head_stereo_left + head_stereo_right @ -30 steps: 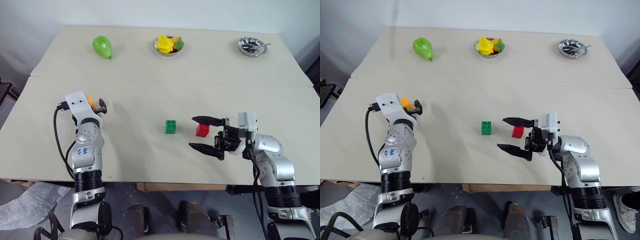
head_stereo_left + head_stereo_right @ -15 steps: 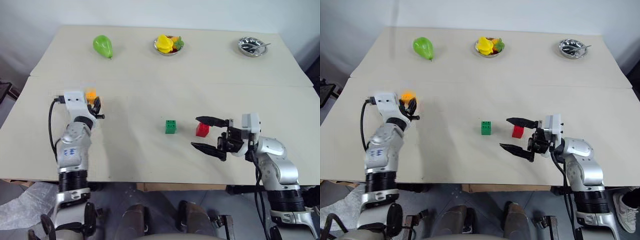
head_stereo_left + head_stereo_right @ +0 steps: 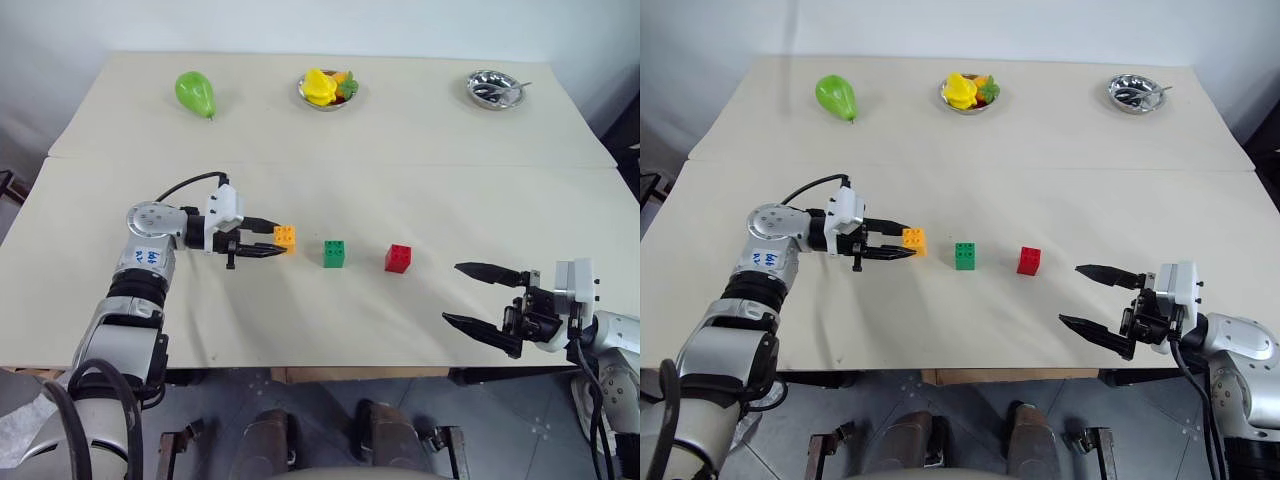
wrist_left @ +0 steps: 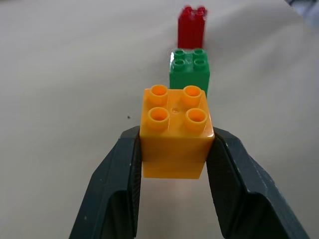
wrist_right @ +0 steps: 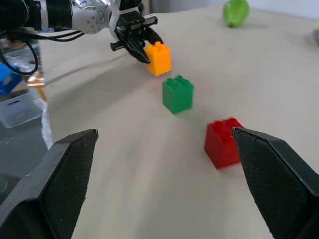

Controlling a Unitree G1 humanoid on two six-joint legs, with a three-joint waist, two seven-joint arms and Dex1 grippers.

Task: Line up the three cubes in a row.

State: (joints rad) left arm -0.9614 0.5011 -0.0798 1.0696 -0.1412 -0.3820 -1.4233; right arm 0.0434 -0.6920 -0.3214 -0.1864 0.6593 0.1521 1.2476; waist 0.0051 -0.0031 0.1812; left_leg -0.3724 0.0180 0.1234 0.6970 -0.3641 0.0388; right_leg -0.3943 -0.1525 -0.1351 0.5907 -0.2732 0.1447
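Gripping the orange cube [image 4: 175, 132] studs-up, the left gripper [image 3: 268, 241] extends the row with green cube [image 3: 336, 253] and red cube [image 3: 398, 258]; right gripper [image 3: 478, 297] gapes empty.

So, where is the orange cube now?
In the head views, the orange cube sits between the left gripper's fingers, left of the green cube.

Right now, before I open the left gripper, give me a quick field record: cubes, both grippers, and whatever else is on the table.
orange cube: clamped between the left gripper's fingers, left end of the line
green cube: on the table, middle, a gap apart from the orange one
red cube: on the table, right end, standing free
left gripper: shut on the orange cube
right gripper: open, holding nothing, clear of the red cube
far edge of table: green pear, bowl of toy fruit, metal bowl
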